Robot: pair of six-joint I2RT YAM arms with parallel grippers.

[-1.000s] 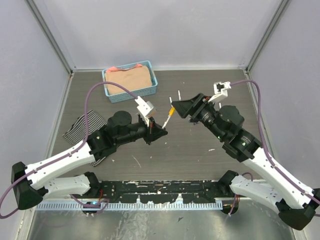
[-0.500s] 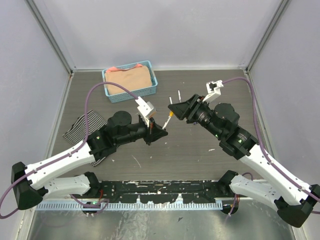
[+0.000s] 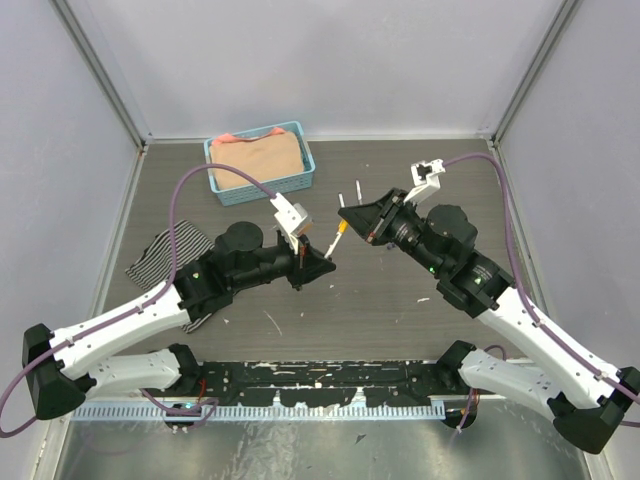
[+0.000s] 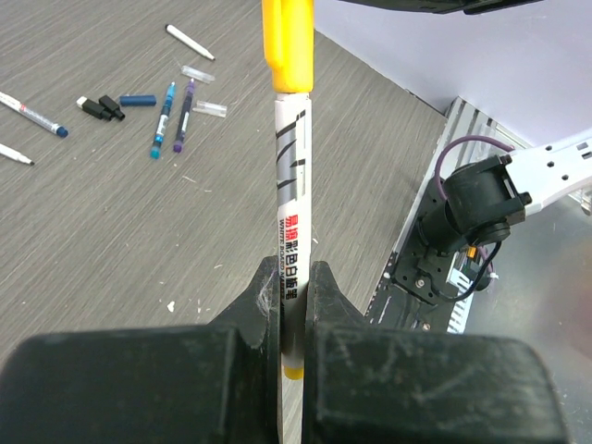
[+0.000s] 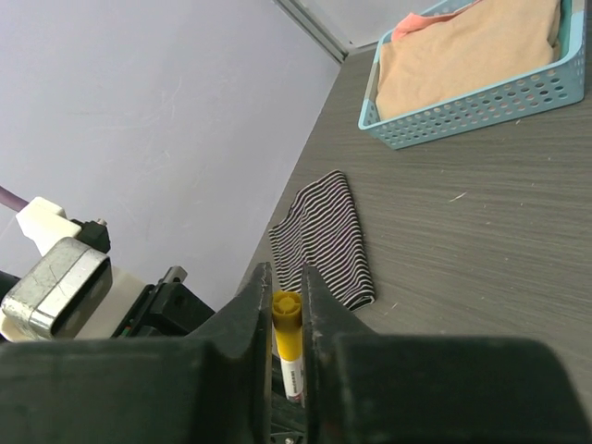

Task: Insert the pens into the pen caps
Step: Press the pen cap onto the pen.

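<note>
As right gripper (image 5: 284, 277) pinches cap (image 5: 287, 324), arms (image 3: 240, 262) meet.

White pen (image 4: 291, 203), black and red print on the barrel, yellow butt end. It stands near upright mid-frame in the left wrist view, pinched low on the barrel by the left gripper (image 4: 292, 277). Yellow cap (image 4: 288, 46) sits on its top end, squeezed in the right gripper (image 5: 285, 277). Loose pens (image 4: 32, 116) and loose caps (image 4: 102, 107) lie flat, scattered upper left of that view: white, blue and purple sticks; black, dark blue and clear caps.
</note>
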